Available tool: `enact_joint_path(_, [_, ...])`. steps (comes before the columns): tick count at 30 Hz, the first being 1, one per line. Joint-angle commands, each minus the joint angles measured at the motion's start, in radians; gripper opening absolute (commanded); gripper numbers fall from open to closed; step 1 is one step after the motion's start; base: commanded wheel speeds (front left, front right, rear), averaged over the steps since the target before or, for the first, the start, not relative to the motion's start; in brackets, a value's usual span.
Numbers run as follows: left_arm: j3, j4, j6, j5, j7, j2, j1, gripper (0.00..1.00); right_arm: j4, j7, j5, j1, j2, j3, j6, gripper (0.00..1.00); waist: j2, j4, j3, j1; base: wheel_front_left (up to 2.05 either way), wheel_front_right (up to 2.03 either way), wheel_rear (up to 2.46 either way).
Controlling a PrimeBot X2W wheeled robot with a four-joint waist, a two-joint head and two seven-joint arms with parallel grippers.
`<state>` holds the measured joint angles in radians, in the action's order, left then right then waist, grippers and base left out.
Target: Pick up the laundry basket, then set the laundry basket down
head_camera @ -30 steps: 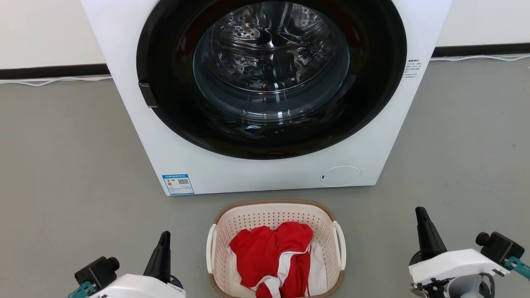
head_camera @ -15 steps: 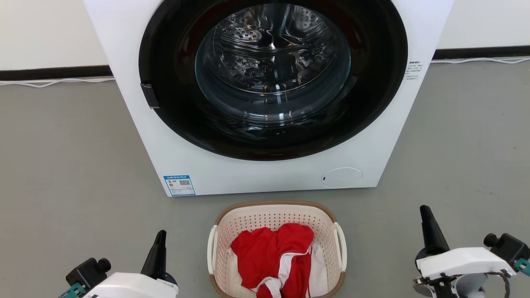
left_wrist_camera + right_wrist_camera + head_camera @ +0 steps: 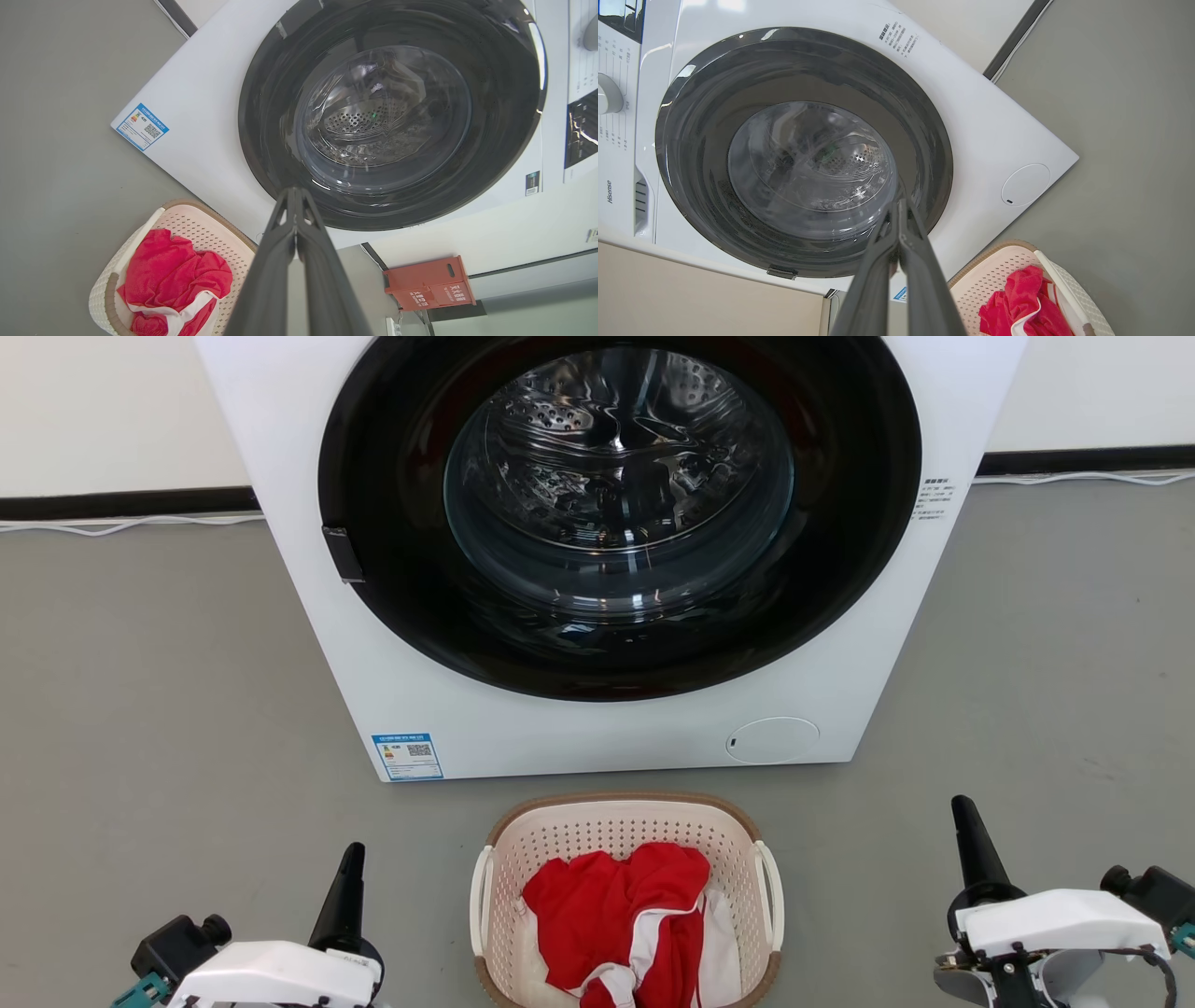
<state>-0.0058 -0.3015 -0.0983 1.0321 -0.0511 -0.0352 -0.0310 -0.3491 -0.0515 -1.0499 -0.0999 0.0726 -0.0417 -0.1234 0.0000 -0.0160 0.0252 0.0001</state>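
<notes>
Grey floor (image 3: 140, 709), washer (image 3: 840, 616) far | basket (image 3: 621, 817) near centre, just before washer, between claws | risk: uneven lift by one handle tips basket, spills clothes (image 3: 607, 905) | look: cream, perforated, brown rim, white handles (image 3: 479, 896) | left claw (image 3: 350, 859) clenched, empty | right claw (image 3: 963, 812) clenched, empty, both well apart from basket

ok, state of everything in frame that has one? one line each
laundry basket: upright on the floor, not gripped, not yet lifted
red and white clothing: crumpled inside the basket
washing machine door: shut
left pincer: shut, holding nothing, off to the basket's left
right pincer: shut, holding nothing, off to the basket's right
</notes>
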Motion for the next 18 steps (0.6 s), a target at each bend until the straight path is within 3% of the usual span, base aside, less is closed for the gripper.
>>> enact_joint_path(1, [0.025,0.029,-0.009,0.041,0.012,-0.009,-0.047,0.0,0.036,0.015,-0.038,-0.017,0.003,0.001,-0.004,0.0,0.0,0.001,-0.001,0.0,0.0,0.0,0.0])
enact_joint_path(18, [0.054,0.037,-0.016,0.206,0.059,-0.011,-0.057,0.0,0.057,0.061,-0.198,-0.014,-0.005,-0.022,-0.005,0.0,0.0,0.005,-0.007,0.0,0.0,0.0,0.0])
